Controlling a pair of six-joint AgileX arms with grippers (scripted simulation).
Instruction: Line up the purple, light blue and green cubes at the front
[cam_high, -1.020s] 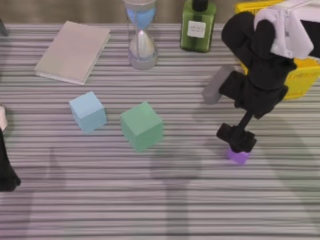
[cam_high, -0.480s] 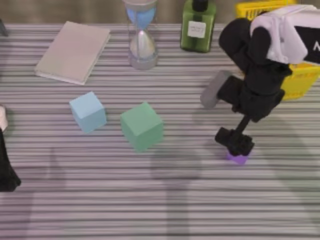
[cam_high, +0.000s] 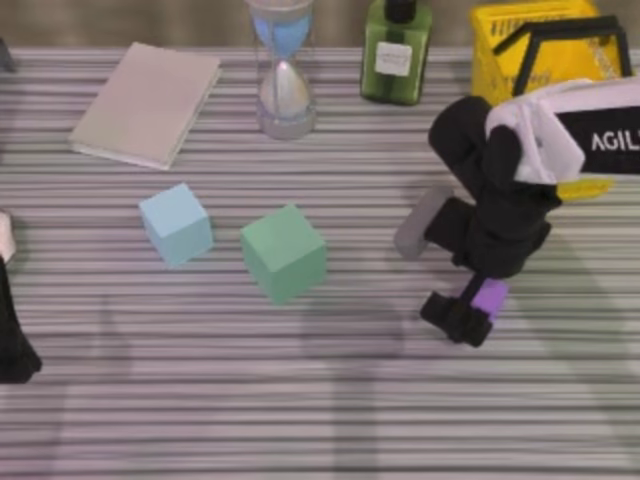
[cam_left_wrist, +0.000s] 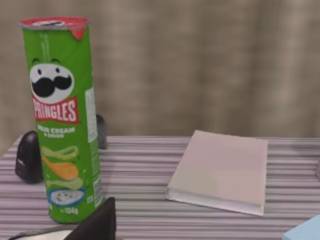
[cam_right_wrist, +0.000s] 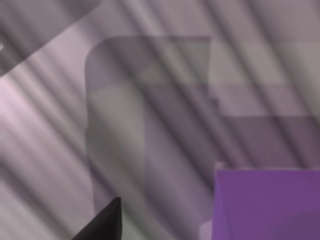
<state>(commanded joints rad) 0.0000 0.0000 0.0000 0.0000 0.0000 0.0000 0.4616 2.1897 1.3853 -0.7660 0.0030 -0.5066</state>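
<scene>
Purple cube (cam_high: 490, 297) now lifted off table (cam_high: 330, 400)

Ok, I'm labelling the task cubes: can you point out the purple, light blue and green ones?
purple cube (cam_high: 490, 297): top view, its visible top face, at the right gripper.
light blue cube (cam_high: 174, 212): top view, top face.
green cube (cam_high: 281, 241): top view, top face.

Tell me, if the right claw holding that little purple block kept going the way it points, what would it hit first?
The right gripper points down, carrying the purple cube. Nothing lies beneath it, so it would probably meet the bare striped table first, though its height above is unclear.
</scene>
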